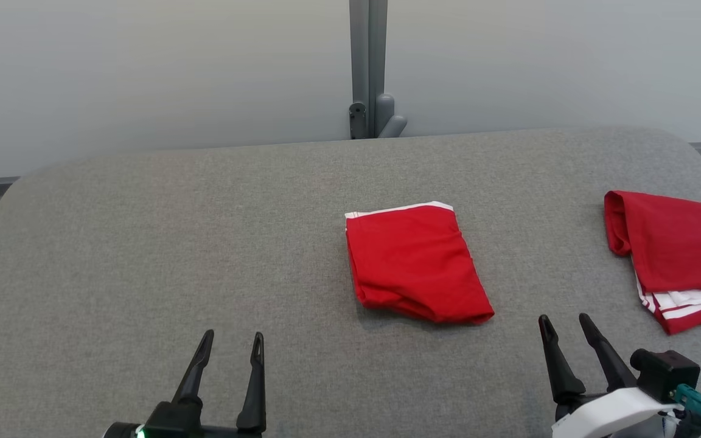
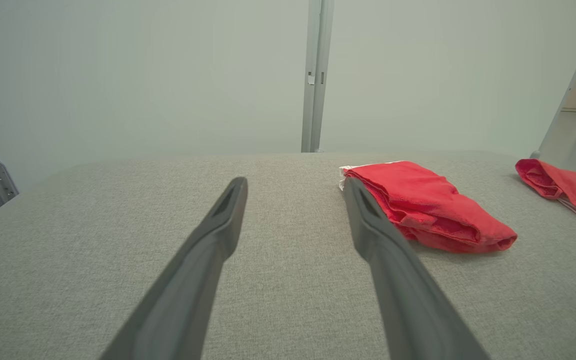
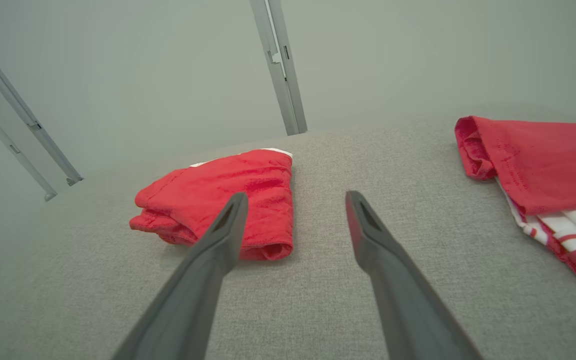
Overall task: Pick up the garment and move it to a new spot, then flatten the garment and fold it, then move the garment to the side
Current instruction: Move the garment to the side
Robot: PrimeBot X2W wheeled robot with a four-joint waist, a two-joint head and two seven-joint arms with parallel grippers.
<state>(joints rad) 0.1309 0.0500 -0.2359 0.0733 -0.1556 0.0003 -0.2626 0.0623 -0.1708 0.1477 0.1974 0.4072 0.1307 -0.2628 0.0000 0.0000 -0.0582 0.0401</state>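
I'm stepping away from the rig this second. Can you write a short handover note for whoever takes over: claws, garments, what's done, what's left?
Left claw: open, empty, above the near left of the grey table.
Right claw: open, empty, at the near right.
Red garment: folded into a compact bundle mid-table, white trim at its far edge; neither claw touches it.
Second red garment, with white stripes and dark print: lies at the table's right edge, partly out of frame.
Done, by the look of it: the middle garment is folded.
Left: probably moving it to the side.
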